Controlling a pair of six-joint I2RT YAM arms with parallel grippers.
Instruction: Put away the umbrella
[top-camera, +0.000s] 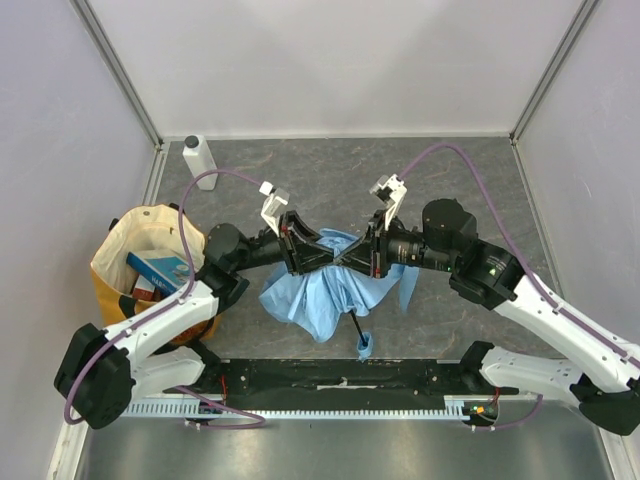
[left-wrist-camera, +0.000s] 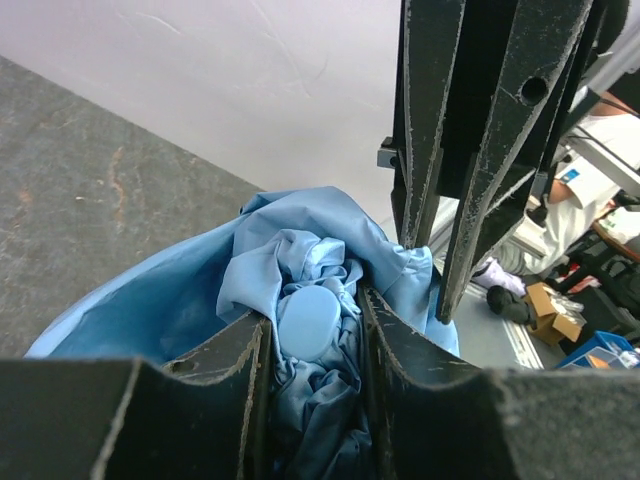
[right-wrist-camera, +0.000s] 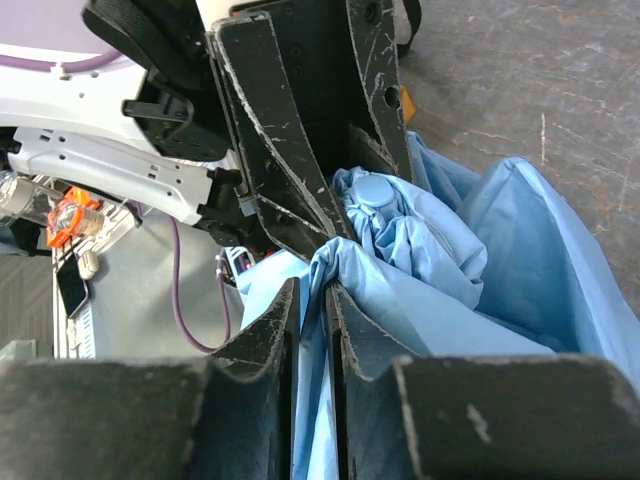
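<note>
The light blue umbrella hangs crumpled above the middle of the table. Its black shaft and small blue strap point toward the near edge. My two grippers meet tip to tip over its top. The left gripper comes in from the left and is shut on bunched fabric around the round blue cap. The right gripper comes in from the right. Its jaws stand nearly together, pinching a fold of the umbrella's fabric. In the left wrist view the right gripper's fingers hang just above.
A yellow-and-cream tote bag with a blue box inside stands at the left, beside the left arm. A white bottle stands at the back left corner. Walls enclose the table on three sides. A black rail runs along the near edge.
</note>
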